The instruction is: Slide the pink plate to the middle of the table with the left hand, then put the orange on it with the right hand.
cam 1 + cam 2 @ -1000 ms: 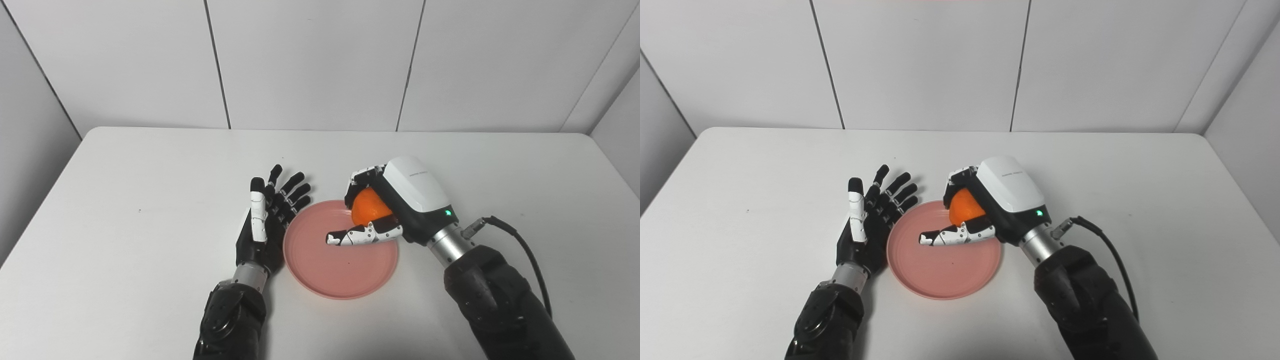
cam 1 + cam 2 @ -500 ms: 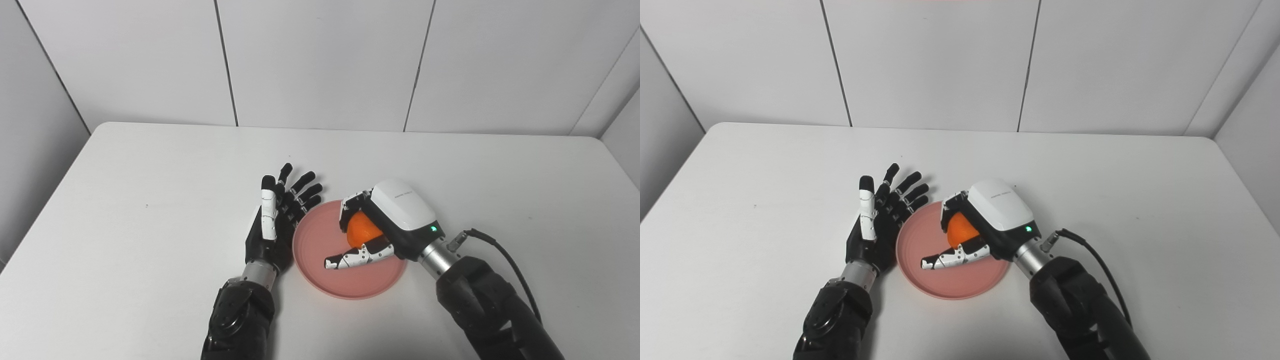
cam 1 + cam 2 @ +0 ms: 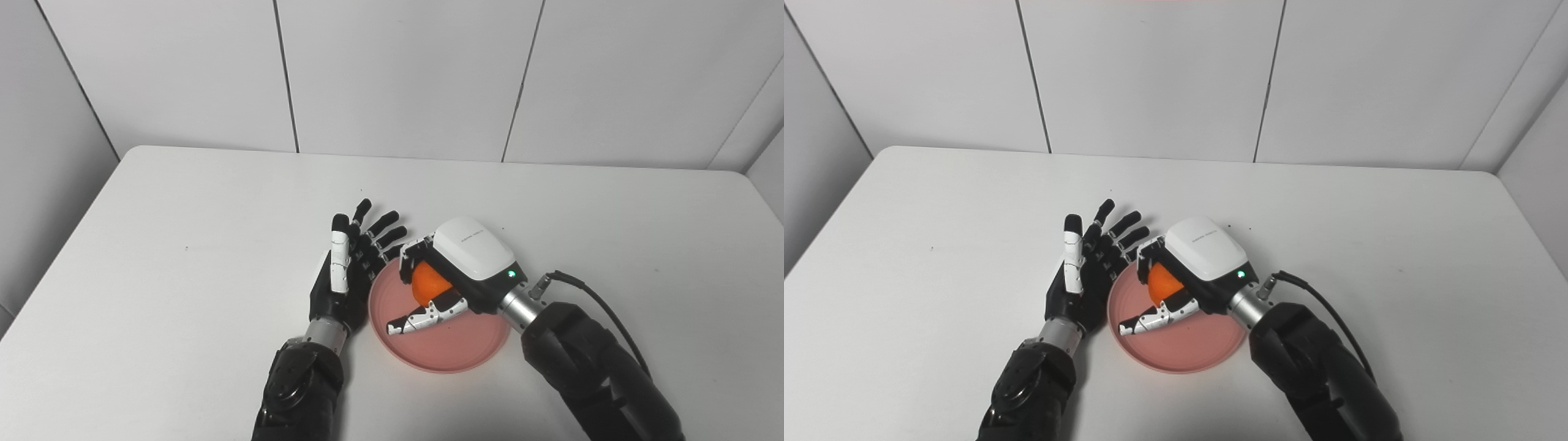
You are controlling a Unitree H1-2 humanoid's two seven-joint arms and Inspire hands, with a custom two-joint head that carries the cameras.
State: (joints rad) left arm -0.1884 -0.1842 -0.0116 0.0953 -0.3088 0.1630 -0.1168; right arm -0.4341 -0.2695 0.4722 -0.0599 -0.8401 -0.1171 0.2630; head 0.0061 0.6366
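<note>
Left eye view gave me the white table (image 3: 184, 202) with the pink plate (image 3: 453, 352) lying flat near its middle, a little toward my side. My right hand (image 3: 456, 275) was over the plate's far part, its fingers curled round the orange (image 3: 427, 283) from above and its thumb (image 3: 422, 318) stretched out low across the plate. The orange was inside that grasp, over the plate's inner floor; I could not tell whether its underside touched the plate. A green light showed on the white back of the right hand, and a black cable (image 3: 603, 309) looped off the wrist toward the right.

My left hand (image 3: 346, 275) held nothing: it stood on its edge just beside the plate's left rim, palm turned toward the plate, fingers spread and pointing away from me. Whether it touched the rim I could not make out. From the right eye view the layout was the same, with the left hand (image 3: 1084, 272) close against the plate (image 3: 1182, 355) and the orange (image 3: 1162, 283) tucked under the right hand's fingers.
</note>
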